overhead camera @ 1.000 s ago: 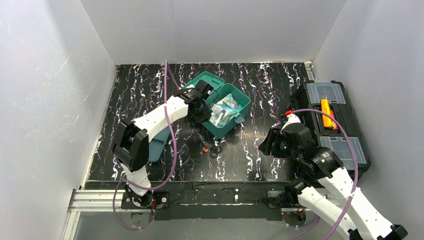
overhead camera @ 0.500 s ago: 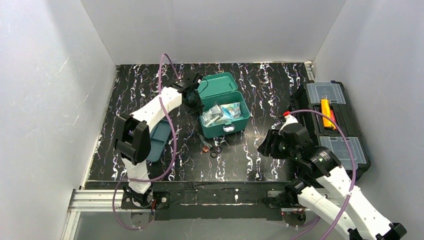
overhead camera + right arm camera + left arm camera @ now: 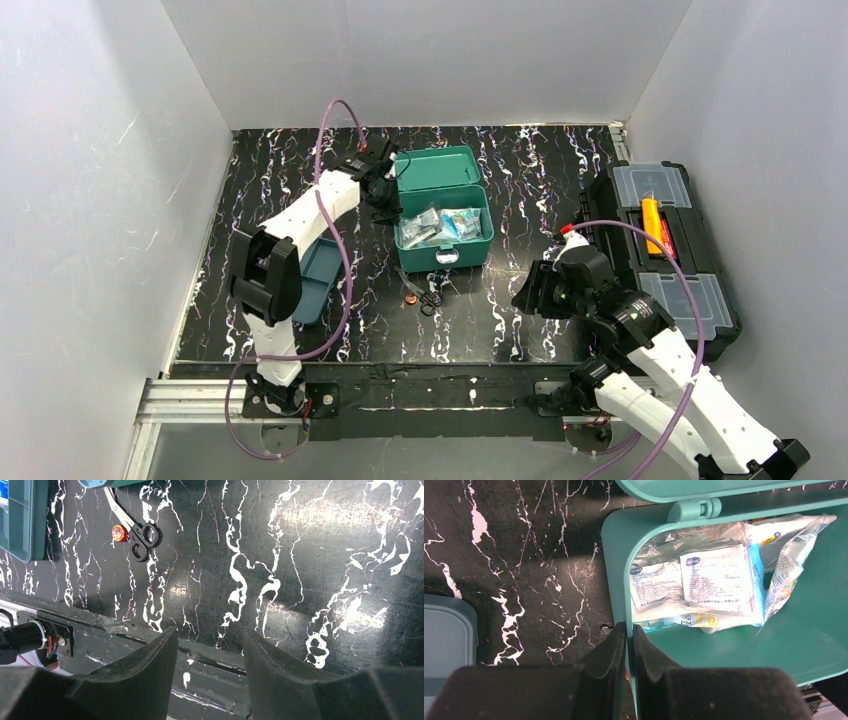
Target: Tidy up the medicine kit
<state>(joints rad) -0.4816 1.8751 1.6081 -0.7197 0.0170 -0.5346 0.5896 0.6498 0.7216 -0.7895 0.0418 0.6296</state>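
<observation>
Lower right of the top view, the right fingers (image 3: 527, 296) hang wide apart over the bench (image 3: 500, 330), holding nothing. Scissors (image 3: 428, 296) lie just below the medicine kit (image 3: 443, 255), which sits upper centre: teal, rounded corners, lid (image 3: 437, 168) flung back, crinkly packets (image 3: 704, 585) inside. The left fingers (image 3: 623, 637) are pinched nearly closed on its left wall. Best bet is probably dragging it slow and flat, since a thin-wall grip could slip or tip it.
</observation>
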